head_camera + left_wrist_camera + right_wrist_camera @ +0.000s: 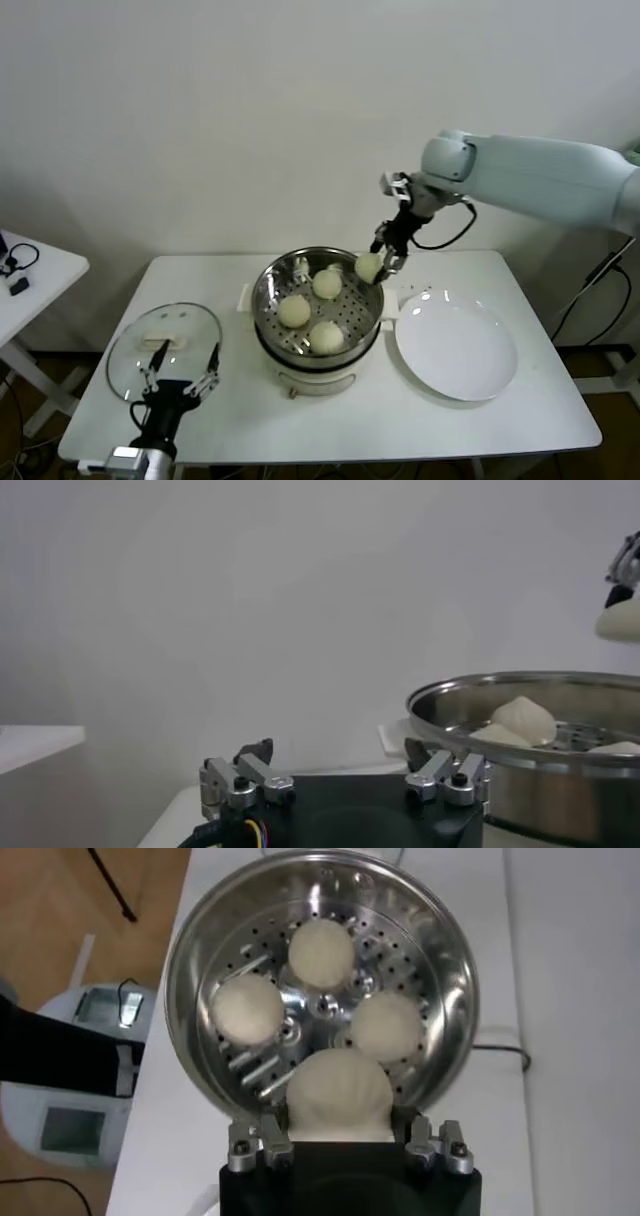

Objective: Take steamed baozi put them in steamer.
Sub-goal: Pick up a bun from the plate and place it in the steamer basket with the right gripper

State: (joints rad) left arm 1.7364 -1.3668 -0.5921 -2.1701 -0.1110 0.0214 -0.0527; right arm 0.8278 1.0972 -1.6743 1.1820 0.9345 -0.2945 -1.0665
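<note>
The steel steamer (268,290) stands mid-table on its white cooker base and holds three cream-white baozi (294,311) on its perforated floor. They also show in the right wrist view (322,951). My right gripper (380,265) is shut on a fourth baozi (369,266) and holds it just above the steamer's back right rim. In the right wrist view this baozi (338,1094) sits between the jaws over the steamer (455,978). My left gripper (180,377) is open and empty at the table's front left, near the glass lid. In its own view (345,770) the jaws stand wide apart.
A flat white plate (456,347) lies right of the steamer. A glass lid (165,345) lies on the table at the left. A small white side table (30,275) stands at the far left. The steamer also shows at the edge of the left wrist view (520,695).
</note>
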